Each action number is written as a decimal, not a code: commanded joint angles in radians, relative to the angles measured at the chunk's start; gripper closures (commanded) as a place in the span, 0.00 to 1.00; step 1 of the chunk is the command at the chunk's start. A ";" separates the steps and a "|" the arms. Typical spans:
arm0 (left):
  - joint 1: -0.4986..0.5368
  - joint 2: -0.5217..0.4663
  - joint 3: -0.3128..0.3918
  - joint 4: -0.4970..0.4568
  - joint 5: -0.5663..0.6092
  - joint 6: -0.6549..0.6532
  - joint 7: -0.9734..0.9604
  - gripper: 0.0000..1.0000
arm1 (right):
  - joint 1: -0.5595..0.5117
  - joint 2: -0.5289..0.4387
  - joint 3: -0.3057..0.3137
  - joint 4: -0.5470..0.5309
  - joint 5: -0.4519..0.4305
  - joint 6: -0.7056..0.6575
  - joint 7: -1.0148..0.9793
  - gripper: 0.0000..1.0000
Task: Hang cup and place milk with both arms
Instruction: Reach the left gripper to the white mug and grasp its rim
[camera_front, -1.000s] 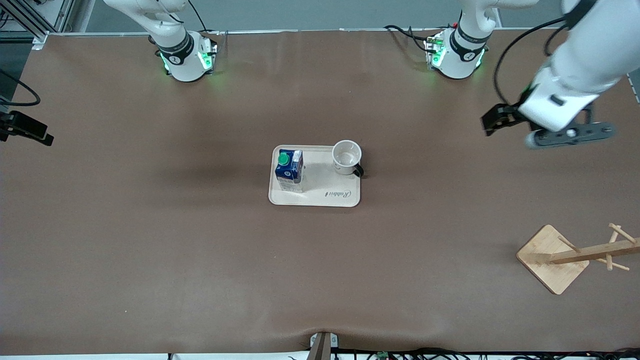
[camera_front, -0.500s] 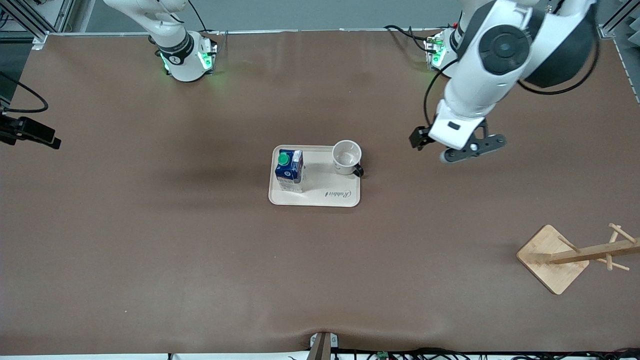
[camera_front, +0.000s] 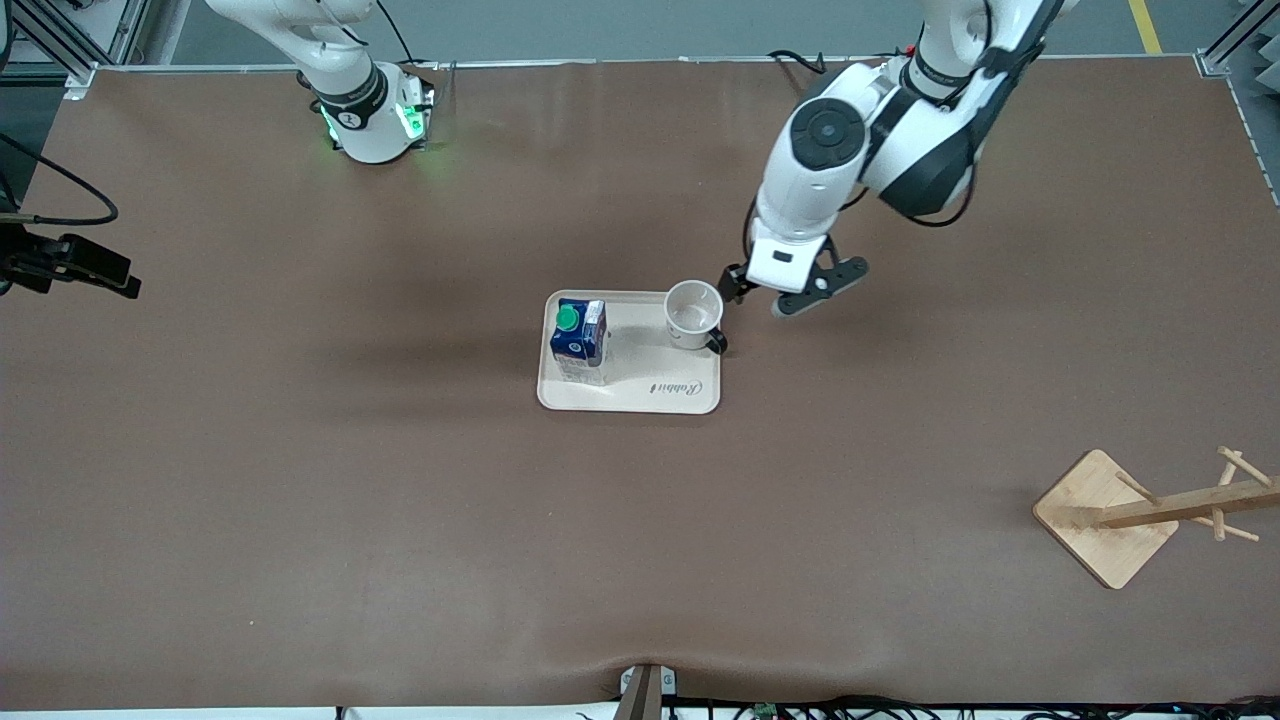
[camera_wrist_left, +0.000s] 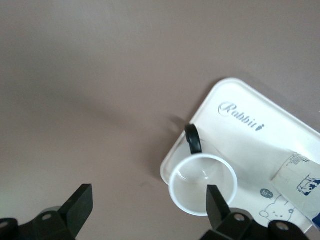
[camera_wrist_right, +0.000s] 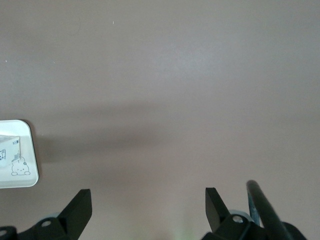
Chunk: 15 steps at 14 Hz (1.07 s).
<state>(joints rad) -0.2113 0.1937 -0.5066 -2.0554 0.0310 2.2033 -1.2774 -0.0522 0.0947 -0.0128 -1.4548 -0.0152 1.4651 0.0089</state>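
Swung in from the table's left-arm end — the left arm now hangs its tool (camera_front: 758, 292) just beside the cup (camera_front: 694, 312), over bare table at the tray's (camera_front: 640, 395) edge. A second ago it was well apart, near the table's edge. Right tool (camera_wrist_right: 145, 210) has barely shifted; that arm waits over bare table at its own end. Nothing on the tray has moved.

Left tool: fingers (camera_wrist_left: 80, 207) spread wide, holding nothing. Right tool: spread too, empty.

Cup stands upright on the tray corner toward the left arm, mouth up, black handle (camera_wrist_left: 193, 138) pointing off the tray toward the front camera. Milk (camera_front: 579, 340) stands upright on the tray's other end, cap on.

Handling, as judged: cup looks light, stiff and smooth — a rim pinch, one finger inside and one outside, seems surest and leaves the handle free for a peg on the rack (camera_front: 1140, 510). Milk carton likely light, with walls that give a little; take it across the flat sides, mid-height, gently.
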 joint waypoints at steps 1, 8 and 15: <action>-0.058 0.091 -0.004 -0.002 0.026 0.093 -0.164 0.00 | 0.003 0.020 0.001 0.010 0.000 -0.015 0.008 0.00; -0.108 0.248 -0.004 0.000 0.234 0.168 -0.404 0.00 | 0.014 0.069 0.001 0.014 0.001 0.067 0.002 0.00; -0.120 0.280 -0.004 0.026 0.237 0.173 -0.430 1.00 | 0.031 0.168 0.001 0.008 0.020 0.078 -0.001 0.00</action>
<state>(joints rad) -0.3217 0.4581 -0.5087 -2.0520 0.2424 2.3714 -1.6834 -0.0362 0.2351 -0.0145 -1.4602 -0.0087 1.5427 0.0083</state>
